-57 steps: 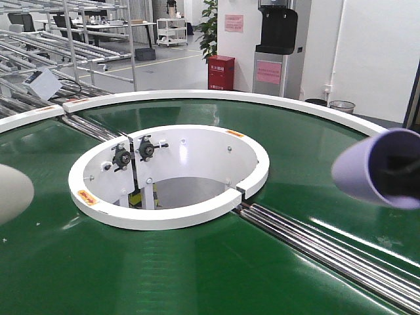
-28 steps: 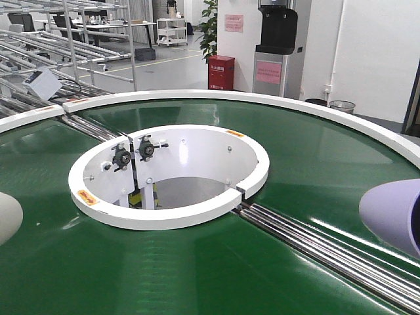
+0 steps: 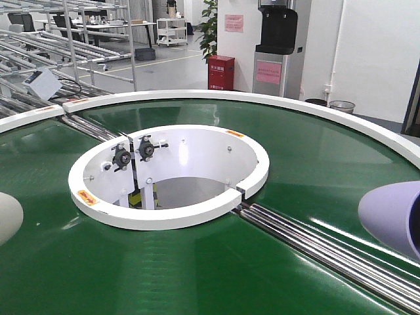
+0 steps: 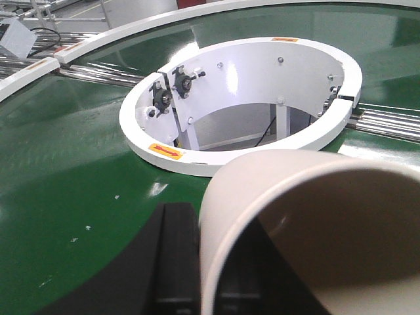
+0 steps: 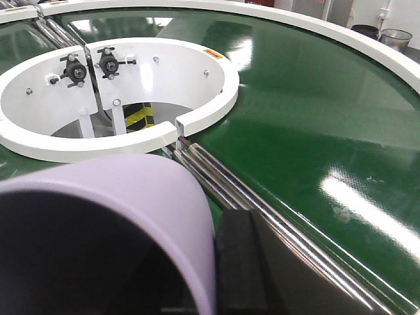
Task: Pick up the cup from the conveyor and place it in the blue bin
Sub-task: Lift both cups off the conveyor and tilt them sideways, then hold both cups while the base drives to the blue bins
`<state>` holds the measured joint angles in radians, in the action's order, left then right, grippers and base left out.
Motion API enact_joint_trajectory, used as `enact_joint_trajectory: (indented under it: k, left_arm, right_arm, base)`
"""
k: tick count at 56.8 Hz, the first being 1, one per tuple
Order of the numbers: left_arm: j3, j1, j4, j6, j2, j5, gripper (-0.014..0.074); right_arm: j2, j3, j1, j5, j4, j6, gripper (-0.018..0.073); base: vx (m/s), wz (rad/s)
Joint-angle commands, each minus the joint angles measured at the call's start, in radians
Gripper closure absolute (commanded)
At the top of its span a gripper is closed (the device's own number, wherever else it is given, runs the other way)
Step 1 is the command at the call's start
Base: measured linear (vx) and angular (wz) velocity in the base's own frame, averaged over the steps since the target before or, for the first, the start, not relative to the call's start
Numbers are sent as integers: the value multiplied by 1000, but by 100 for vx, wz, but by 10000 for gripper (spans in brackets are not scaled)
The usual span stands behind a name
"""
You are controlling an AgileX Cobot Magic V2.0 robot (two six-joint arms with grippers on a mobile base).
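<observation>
At 9 o'clock in the front view, the cream cup (image 3: 8, 216) hangs on its side, seemingly off the conveyor (image 3: 197, 275), as if lifted for carrying. The left gripper (image 4: 205, 275) is clamped on its wall, one finger outside and one apparently inside; the cup looks empty. At 3 o'clock the lilac cup (image 3: 394, 220) is likewise raised, with the right gripper (image 5: 210, 275) pinching its rim; its inside is too dark to judge. The blue bin is out of view.
</observation>
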<state>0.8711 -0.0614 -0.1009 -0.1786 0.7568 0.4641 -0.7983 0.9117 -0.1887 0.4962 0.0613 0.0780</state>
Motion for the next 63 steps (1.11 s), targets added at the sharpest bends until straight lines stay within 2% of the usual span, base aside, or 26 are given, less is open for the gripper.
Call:
enact_joint_trajectory:
  k: [1,30,63]
  left_arm:
    - [30,1,-14,1,-5,-88,603]
    - [30,1,-14,1,-5,-88,603]
    - [30,1,-14,1,-5,-88,603]
  right_arm:
    - [9,32,0,-85,7,2,568]
    - [9,32,0,-85,7,2,568]
    - [-1,32,0,-85,7,2,568]
  base:
    - [0,0]
    - [-3,1]
    - [-17,0]
